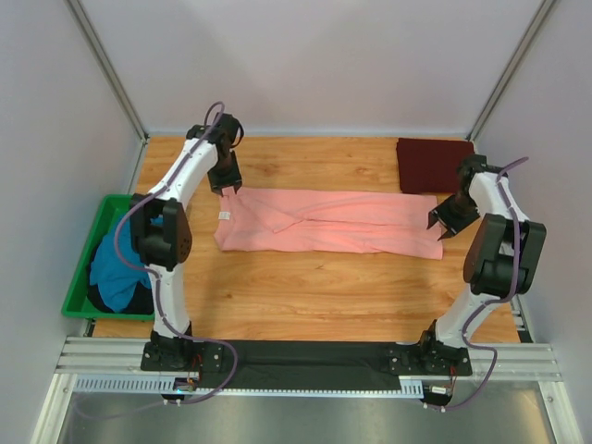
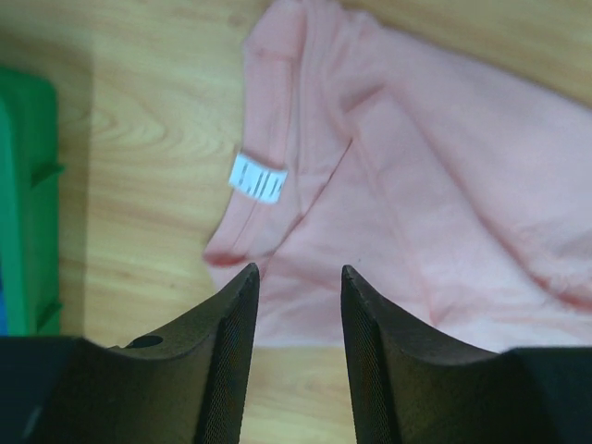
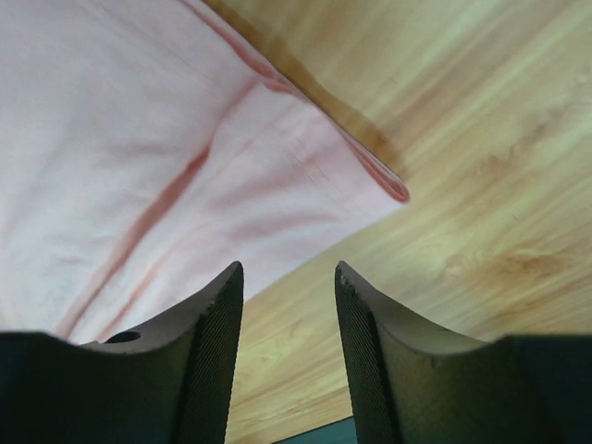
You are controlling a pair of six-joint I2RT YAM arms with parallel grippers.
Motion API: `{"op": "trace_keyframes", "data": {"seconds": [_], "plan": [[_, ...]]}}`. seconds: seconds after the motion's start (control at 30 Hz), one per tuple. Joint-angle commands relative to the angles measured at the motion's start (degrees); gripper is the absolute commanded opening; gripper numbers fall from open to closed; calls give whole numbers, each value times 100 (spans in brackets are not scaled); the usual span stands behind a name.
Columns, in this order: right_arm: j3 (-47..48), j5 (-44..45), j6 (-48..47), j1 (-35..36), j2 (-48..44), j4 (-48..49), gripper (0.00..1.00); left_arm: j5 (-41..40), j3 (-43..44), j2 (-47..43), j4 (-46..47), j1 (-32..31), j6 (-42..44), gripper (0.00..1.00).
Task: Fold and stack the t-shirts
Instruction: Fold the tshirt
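The salmon-pink t-shirt [image 1: 324, 222] lies flat in a long strip across the middle of the table, its white neck label [image 2: 256, 178] at the left end. My left gripper [image 1: 225, 188] hovers over that collar end, open, with nothing between its fingers [image 2: 298, 273]. Over the shirt's right end, near the hem corner [image 3: 393, 190], my right gripper [image 1: 443, 222] is also open and empty [image 3: 289, 270]. A dark maroon t-shirt [image 1: 433, 165] lies folded at the back right. A teal-blue t-shirt [image 1: 116, 264] is bunched in the bin.
The green plastic bin [image 1: 76, 305] stands off the table's left edge, and its wall [image 2: 23, 185] shows in the left wrist view. Bare wooden table [image 1: 314, 296] runs between the pink shirt and the arm bases. White walls enclose the back and sides.
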Motion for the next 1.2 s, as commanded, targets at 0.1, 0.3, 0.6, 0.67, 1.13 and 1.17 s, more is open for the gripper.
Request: {"op": "trace_keyframes", "data": {"seconds": [0.1, 0.3, 0.6, 0.67, 1.13, 1.17], "plan": [[-853, 232, -211, 20, -591, 27, 46, 698, -1857, -1854, 374, 31, 83, 48], [-1066, 337, -325, -33, -540, 484, 49, 1571, -3625, -2866, 1228, -74, -136, 49], [-1329, 539, -150, -59, -275, 880, 49, 1510, -4452, -2752, 1606, -268, -251, 50], [-1417, 583, -123, -59, -232, 985, 49, 1396, -4680, -2752, 1843, -276, -312, 52], [-1698, 1041, -228, -147, 146, 1504, 24, 148, -4471, -1654, 1844, -312, -251, 24], [-1716, 1032, -237, -147, 147, 1505, 21, 121, -4453, -1610, 1818, -312, -242, 20]]}}
